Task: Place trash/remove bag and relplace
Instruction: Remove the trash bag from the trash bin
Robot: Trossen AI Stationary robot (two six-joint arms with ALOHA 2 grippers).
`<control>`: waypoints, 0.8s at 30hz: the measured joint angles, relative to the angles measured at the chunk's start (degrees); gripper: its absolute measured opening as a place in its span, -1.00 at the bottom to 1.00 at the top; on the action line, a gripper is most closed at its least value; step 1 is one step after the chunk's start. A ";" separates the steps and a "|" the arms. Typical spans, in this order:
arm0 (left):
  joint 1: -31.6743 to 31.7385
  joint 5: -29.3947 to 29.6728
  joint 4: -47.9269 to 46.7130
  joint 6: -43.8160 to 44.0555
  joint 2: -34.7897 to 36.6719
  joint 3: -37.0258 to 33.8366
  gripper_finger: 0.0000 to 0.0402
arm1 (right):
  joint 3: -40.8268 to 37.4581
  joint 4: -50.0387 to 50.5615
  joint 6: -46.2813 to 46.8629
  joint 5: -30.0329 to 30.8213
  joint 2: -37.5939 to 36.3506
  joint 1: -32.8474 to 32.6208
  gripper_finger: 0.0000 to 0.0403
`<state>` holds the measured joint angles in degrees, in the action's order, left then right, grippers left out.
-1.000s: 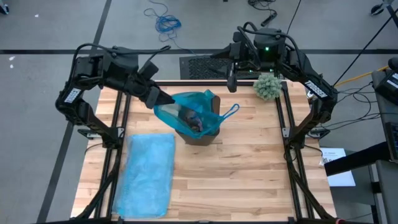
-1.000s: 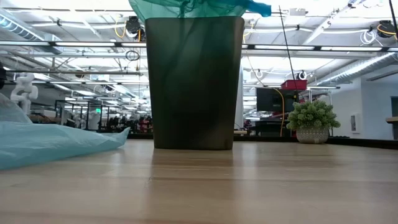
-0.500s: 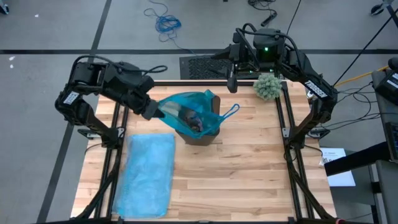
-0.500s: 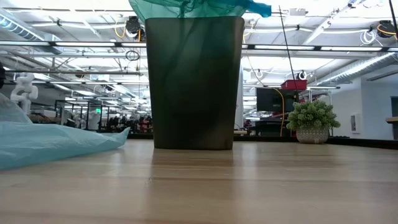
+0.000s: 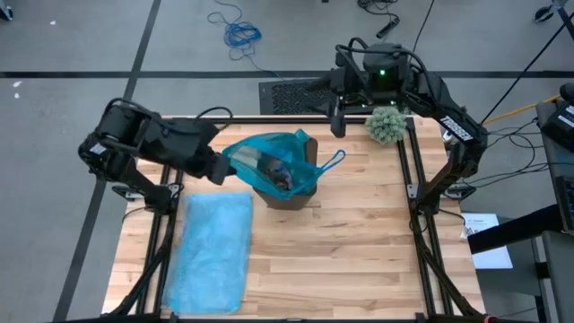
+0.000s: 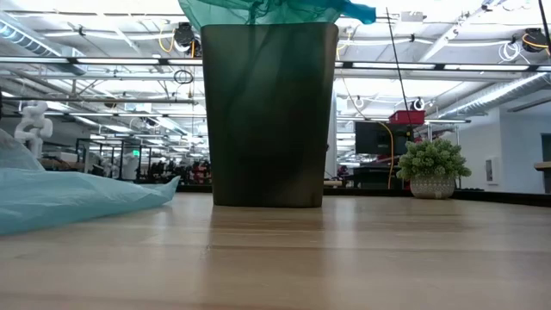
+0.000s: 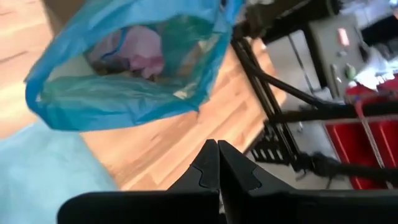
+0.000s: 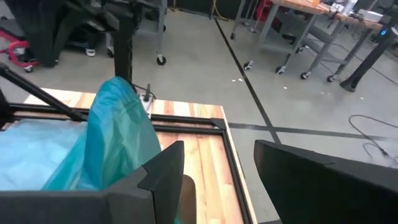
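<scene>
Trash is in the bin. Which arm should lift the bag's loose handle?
Probably right. The right gripper hangs open above the table's far edge, nearer the bag's loose handle. The left gripper, fingers shut, sits at the bag's opposite rim.

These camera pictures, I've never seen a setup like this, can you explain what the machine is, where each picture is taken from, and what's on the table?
It is a robot with two dark arms at a wooden table. One picture looks straight down, one sits at table-top height, and two come from cameras on the wrists. In the middle stands a dark bin lined with a blue bag, with trash inside. A spare blue bag lies flat beside it, and a small fuzzy plant sits at a far corner. The left gripper, shut and holding nothing, is beside the bag's rim. The right gripper, open, waits at the table's far edge.
</scene>
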<state>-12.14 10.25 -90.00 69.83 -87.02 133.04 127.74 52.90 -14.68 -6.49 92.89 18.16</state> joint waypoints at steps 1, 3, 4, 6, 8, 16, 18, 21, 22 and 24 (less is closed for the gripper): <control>-0.80 1.08 0.00 1.38 0.00 -0.88 -0.99 | 0.00 0.31 -0.15 -0.13 -0.22 0.29 -0.07; -2.37 2.50 -0.02 4.28 0.00 -3.03 -1.00 | 0.07 1.18 -0.61 -0.11 -0.57 1.02 -0.07; -3.22 3.02 0.00 5.65 0.00 -4.12 -1.00 | 0.07 1.96 -0.92 -0.13 -0.76 1.61 -0.07; -4.93 3.47 0.02 9.00 0.00 -6.89 -1.00 | 0.07 3.61 -1.21 -0.18 -0.77 2.73 -0.07; -6.85 3.58 -0.01 12.49 0.00 -9.81 -1.00 | 0.07 4.95 -1.25 -1.23 -0.79 4.22 -0.07; -12.95 8.01 5.60 9.89 0.00 -14.21 -1.00 | 0.07 7.21 -2.27 -7.79 -1.17 7.77 -0.07; -12.53 8.85 9.47 1.78 0.00 -14.21 -1.00 | 0.07 7.20 -3.90 -8.80 -1.17 8.18 -0.07; -10.53 9.60 13.35 -9.84 0.00 -13.53 -1.00 | 0.07 7.08 -5.61 -8.92 -1.17 8.48 -0.07; -9.70 9.83 13.76 -12.58 0.00 -13.21 -1.00 | 0.04 7.08 -5.71 -8.91 -1.17 8.52 -0.07; -7.99 9.81 15.32 -18.04 0.00 -12.93 -1.00 | 0.04 7.08 -5.68 -8.91 -1.17 8.52 -0.07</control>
<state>-20.13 20.06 -74.68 51.80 -87.02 120.10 127.79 59.99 -20.36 -15.40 91.72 26.68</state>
